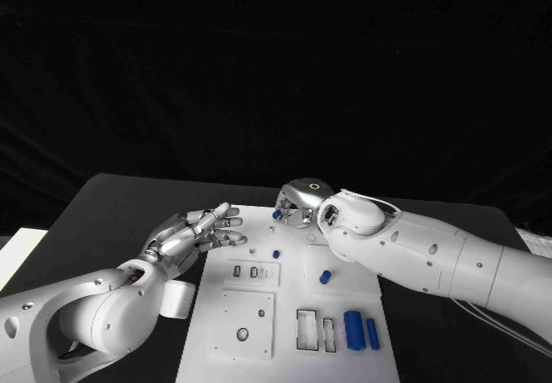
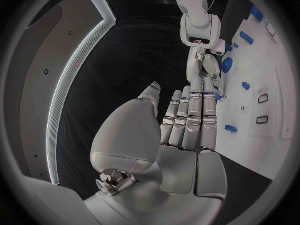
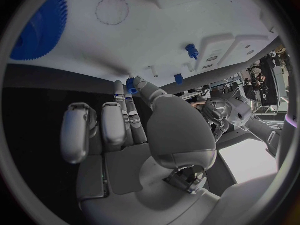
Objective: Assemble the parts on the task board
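Centrally, the white board (image 1: 230,335) lies on the black table (image 1: 115,207), long axis running away from the robot. Right arm (image 1: 448,259): reaches in over the board's far end, right hand (image 1: 301,203) bent down at the far edge. Left arm (image 1: 80,315): lies beside the board's left edge, left hand (image 1: 195,233) hovering at its far left corner, fingers extended, slightly spread and holding nothing. The right wrist view adds what the head view hides: the right hand's thumb and a fingertip pinch a small blue part (image 3: 132,83) just inside the board's edge, the other fingers curled in; a large blue gear (image 3: 42,27) lies flat on the board. In the head view, two blue cylinders (image 1: 360,330) lie side by side at the board's near right; smaller blue pieces (image 1: 325,277) sit mid-board. The left wrist view shows the open left palm facing the right hand across the board's far end.
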`<state>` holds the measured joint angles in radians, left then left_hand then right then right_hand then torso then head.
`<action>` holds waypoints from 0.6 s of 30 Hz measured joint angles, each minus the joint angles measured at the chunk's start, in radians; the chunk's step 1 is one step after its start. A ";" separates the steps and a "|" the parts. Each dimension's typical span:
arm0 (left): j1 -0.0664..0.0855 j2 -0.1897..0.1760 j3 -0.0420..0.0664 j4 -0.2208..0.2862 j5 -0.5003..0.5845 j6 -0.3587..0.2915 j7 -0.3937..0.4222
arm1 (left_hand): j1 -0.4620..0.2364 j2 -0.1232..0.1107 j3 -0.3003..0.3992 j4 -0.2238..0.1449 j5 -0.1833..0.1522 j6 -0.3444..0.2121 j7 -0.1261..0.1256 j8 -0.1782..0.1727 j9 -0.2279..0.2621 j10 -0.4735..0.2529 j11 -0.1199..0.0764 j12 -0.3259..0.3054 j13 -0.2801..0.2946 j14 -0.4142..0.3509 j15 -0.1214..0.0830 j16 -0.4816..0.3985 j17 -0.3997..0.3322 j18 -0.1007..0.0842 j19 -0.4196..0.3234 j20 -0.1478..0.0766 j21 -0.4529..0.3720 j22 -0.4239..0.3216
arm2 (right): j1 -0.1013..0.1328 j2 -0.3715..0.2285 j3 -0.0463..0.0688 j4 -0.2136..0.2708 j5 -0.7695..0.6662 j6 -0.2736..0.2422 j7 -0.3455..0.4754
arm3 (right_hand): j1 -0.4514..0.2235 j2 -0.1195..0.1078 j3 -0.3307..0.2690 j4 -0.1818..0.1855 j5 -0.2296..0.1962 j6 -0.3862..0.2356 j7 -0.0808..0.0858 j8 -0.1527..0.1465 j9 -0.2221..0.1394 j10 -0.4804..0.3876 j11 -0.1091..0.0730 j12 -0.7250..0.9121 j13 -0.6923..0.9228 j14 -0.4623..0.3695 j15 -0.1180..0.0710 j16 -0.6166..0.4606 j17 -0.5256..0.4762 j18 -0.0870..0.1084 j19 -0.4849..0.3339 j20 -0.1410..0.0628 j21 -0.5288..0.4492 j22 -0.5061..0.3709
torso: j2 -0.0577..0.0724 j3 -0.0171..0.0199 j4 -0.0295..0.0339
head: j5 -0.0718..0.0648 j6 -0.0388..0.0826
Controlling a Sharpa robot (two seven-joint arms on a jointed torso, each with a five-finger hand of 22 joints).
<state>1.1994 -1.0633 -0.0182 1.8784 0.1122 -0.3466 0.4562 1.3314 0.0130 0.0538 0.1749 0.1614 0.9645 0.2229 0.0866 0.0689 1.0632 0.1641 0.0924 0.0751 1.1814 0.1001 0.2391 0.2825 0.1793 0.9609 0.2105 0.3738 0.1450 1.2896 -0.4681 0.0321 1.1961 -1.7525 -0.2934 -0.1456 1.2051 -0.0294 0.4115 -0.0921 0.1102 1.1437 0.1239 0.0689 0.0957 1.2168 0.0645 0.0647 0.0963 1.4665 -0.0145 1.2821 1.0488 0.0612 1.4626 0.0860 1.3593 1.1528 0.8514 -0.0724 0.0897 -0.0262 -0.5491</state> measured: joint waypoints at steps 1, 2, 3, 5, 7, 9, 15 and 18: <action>0.000 0.000 0.000 0.000 0.000 0.000 0.000 | 0.000 0.000 0.000 0.000 0.000 0.000 0.000 0.000 0.000 0.000 0.000 0.000 0.000 0.000 0.000 0.000 0.000 0.000 0.000 0.000 0.000 0.000 | 0.000 0.002 0.000 -0.003 0.000 0.001 0.000 | 0.000 0.000 0.000 0.000 0.000 0.000 0.000 0.000 0.000 0.000 0.000 0.000 0.000 0.000 0.000 0.000 0.000 0.000 0.000 0.000 0.000 0.000 | 0.000 0.0000 0.0001 | 0.000 -0.001; 0.000 0.000 0.000 0.000 0.000 0.000 0.000 | 0.000 0.000 0.000 0.000 0.000 0.000 0.000 0.000 0.000 0.000 0.000 0.000 0.000 0.000 0.000 0.000 0.000 0.000 0.000 0.000 0.000 0.000 | 0.000 0.004 0.000 -0.006 0.000 0.002 0.001 | -0.001 -0.001 0.000 0.000 0.000 0.000 0.000 0.000 0.000 0.000 0.000 0.000 -0.001 0.000 0.000 0.000 0.000 0.000 0.000 0.000 0.000 0.000 | 0.000 0.0000 0.0001 | 0.000 -0.001; 0.001 0.000 0.000 0.000 0.000 0.000 0.000 | 0.000 0.000 0.000 0.000 0.000 0.000 0.000 0.000 0.000 0.000 0.000 0.000 0.000 0.000 0.000 0.000 0.000 0.000 0.000 0.000 0.000 0.000 | -0.001 0.005 0.000 -0.008 0.000 0.003 0.001 | -0.001 -0.001 -0.002 0.002 0.000 0.000 0.000 0.000 0.000 0.000 0.000 0.000 -0.002 0.000 0.000 0.000 0.000 0.000 0.000 0.000 0.000 0.000 | 0.000 0.0001 0.0002 | 0.000 -0.001; 0.001 0.000 0.000 0.000 0.000 0.000 -0.001 | 0.000 0.000 0.000 0.000 0.000 0.000 0.000 0.000 0.000 0.000 0.000 0.000 0.000 0.000 0.000 0.000 0.000 0.000 0.000 0.000 0.000 0.000 | -0.001 0.007 0.000 -0.011 0.000 0.005 0.001 | -0.003 -0.003 -0.002 0.007 -0.001 0.000 0.000 0.000 0.000 0.000 0.000 0.000 -0.004 0.000 0.000 0.000 -0.004 0.000 0.000 0.000 0.000 -0.001 | 0.001 -0.0005 0.0003 | 0.000 -0.002; 0.001 0.000 0.000 0.000 0.000 0.001 -0.001 | 0.000 0.000 0.000 0.000 0.000 0.000 0.000 0.000 0.000 0.000 0.000 0.000 0.000 0.000 0.000 0.000 0.000 0.000 0.000 0.000 0.000 0.000 | -0.002 0.008 -0.001 -0.014 0.000 0.006 0.002 | -0.012 -0.012 -0.005 0.017 0.000 -0.015 0.011 -0.002 0.000 -0.021 0.009 0.000 -0.011 0.000 0.000 0.000 -0.013 0.000 0.000 0.000 -0.008 -0.010 | 0.001 -0.0007 0.0002 | 0.001 -0.002; 0.001 0.000 0.000 0.000 0.000 0.001 -0.001 | 0.000 0.000 0.000 0.000 0.000 0.000 0.000 0.000 0.000 0.000 0.000 0.000 0.000 0.000 0.000 0.000 0.000 0.000 0.000 0.000 0.000 0.000 | -0.002 0.007 -0.001 -0.016 0.000 0.006 0.002 | -0.018 -0.028 -0.012 0.030 -0.012 -0.052 0.020 -0.006 -0.010 -0.056 0.017 0.000 -0.020 0.000 0.000 -0.006 -0.026 0.000 -0.004 0.004 -0.017 -0.023 | 0.001 -0.0006 0.0003 | 0.002 -0.003; 0.002 0.000 0.000 0.000 0.000 0.001 -0.002 | 0.000 0.000 0.000 -0.005 0.000 0.000 0.000 0.000 0.000 0.000 0.000 0.000 0.000 -0.004 0.003 0.000 0.001 0.000 0.000 0.000 0.000 -0.001 | -0.001 0.005 0.000 -0.019 0.001 -0.002 0.000 | -0.001 -0.064 -0.051 0.052 -0.039 -0.131 0.031 -0.006 -0.030 -0.134 0.031 0.000 -0.031 0.000 0.008 -0.021 -0.056 0.016 -0.015 0.015 -0.037 -0.059 | 0.001 -0.0010 -0.0009 | 0.005 -0.004; 0.002 0.000 0.000 0.000 0.000 0.001 -0.003 | 0.000 0.000 0.000 -0.005 0.000 0.000 0.000 0.000 0.000 0.000 0.000 0.000 0.000 -0.003 0.003 0.000 0.001 0.000 0.000 0.000 0.000 -0.001 | -0.001 0.002 0.000 -0.017 0.001 -0.008 0.000 | 0.007 -0.072 -0.069 0.062 -0.043 -0.161 0.035 -0.006 -0.031 -0.160 0.034 0.000 -0.031 0.000 0.015 -0.021 -0.061 0.016 -0.016 0.016 -0.043 -0.067 | 0.002 -0.0010 -0.0009 | 0.006 -0.004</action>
<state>1.2016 -1.0637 -0.0181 1.8784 0.1124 -0.3453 0.4533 1.3314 0.0130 0.0537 0.1695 0.1614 0.9645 0.2229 0.0867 0.0690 1.0632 0.1641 0.0924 0.0751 1.1779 0.1036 0.2391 0.2837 0.1793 0.9609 0.2105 0.3742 0.1442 1.2883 -0.4666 0.0319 1.1789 -1.7510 -0.3019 -0.1460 1.2123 -0.1017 0.3423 -0.0300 0.0676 0.9824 0.1590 0.0632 0.0643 1.0572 0.0987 0.0647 0.0656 1.4664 0.0001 1.2608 0.9877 0.0770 1.4469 0.1017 1.3166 1.0860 0.8530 -0.0733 0.0889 -0.0202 -0.5528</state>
